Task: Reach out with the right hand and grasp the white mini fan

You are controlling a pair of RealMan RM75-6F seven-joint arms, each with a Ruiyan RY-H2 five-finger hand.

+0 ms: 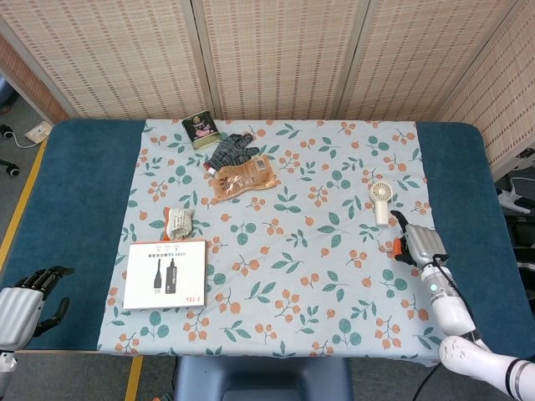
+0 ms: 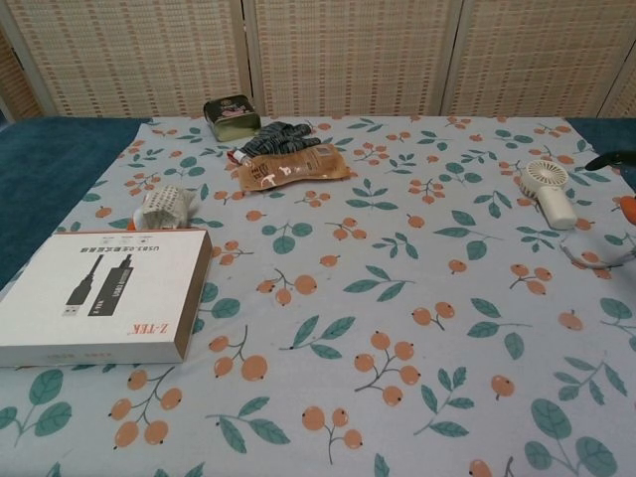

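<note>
Your right robot hand [image 1: 415, 245] holds nothing, fingers partly spread, just beside the handle end of the white mini fan [image 1: 380, 200], which lies flat on the surface [image 1: 75, 192]. Bring it over the handle, then close evenly so the fan doesn't skid away.

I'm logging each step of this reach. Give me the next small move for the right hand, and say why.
Probably ease the right hand a little further forward and to its left until its fingers flank the handle of the white mini fan. The hand holds nothing and sits just short of the fan's handle end, not touching it; the fan lies flat on the floral cloth.
</note>
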